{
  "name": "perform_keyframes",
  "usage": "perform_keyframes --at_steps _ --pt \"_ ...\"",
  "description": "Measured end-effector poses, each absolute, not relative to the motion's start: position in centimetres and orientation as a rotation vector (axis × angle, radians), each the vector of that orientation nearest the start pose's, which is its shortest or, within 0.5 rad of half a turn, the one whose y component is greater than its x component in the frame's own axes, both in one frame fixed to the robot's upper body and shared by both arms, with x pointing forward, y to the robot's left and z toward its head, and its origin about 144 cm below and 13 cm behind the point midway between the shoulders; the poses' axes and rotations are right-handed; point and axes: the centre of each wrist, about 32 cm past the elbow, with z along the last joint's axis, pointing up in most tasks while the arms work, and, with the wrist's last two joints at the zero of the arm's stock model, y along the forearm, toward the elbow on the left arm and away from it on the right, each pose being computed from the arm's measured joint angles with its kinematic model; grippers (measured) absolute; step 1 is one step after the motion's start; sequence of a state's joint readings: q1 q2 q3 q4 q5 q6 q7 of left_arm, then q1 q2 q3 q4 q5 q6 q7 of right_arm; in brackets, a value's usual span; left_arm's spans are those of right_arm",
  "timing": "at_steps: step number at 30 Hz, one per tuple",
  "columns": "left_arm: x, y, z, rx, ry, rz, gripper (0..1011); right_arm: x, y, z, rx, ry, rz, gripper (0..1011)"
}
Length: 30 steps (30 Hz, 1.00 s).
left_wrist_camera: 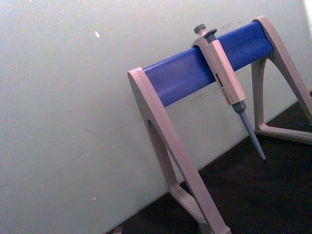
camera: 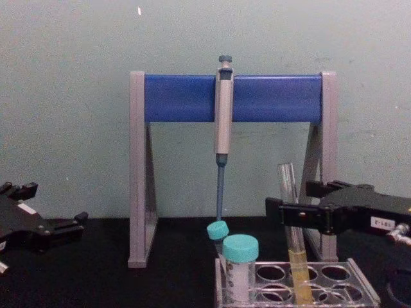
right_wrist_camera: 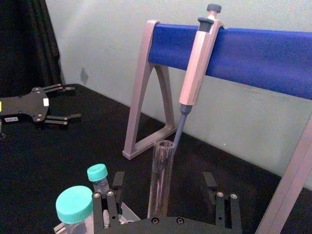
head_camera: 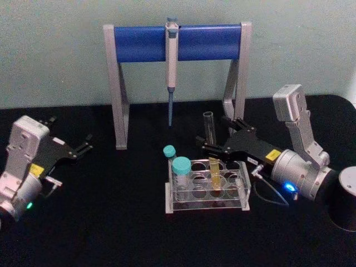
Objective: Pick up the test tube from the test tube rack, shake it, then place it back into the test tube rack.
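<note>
The test tube (head_camera: 211, 139) is a long clear glass tube with yellow liquid in its lower part. It stands in a middle hole of the clear plastic test tube rack (head_camera: 240, 192), leaning slightly. My right gripper (head_camera: 215, 137) is open around its upper half, one finger on each side and neither touching the glass. In the right wrist view the test tube (right_wrist_camera: 161, 175) rises midway between the fingers (right_wrist_camera: 117, 181). The chest view shows the test tube (camera: 290, 192), the test tube rack (camera: 359, 282) and the right gripper (camera: 290, 200). My left gripper (head_camera: 69, 133) rests open at the far left.
Two teal-capped tubes (head_camera: 181, 167) stand in the rack's left end. Behind it a grey-legged stand with a blue crossbar (head_camera: 139, 43) holds a hanging pipette (head_camera: 171, 78). The black cylinder (head_camera: 347, 203) at the right edge of the black table is part of my right arm.
</note>
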State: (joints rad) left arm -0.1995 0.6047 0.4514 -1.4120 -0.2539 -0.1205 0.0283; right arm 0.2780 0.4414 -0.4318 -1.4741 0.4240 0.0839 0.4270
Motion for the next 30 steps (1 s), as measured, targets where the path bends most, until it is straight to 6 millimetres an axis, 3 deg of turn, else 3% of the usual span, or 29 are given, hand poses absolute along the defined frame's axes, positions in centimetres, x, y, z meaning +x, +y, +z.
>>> perform_keyframes --at_steps 30 --pt "48.86 30.97 113.98 0.304 -0.285 1.248 1001 51.82 -24.41 118.09 -0.147 0.031 -0.799 1000"
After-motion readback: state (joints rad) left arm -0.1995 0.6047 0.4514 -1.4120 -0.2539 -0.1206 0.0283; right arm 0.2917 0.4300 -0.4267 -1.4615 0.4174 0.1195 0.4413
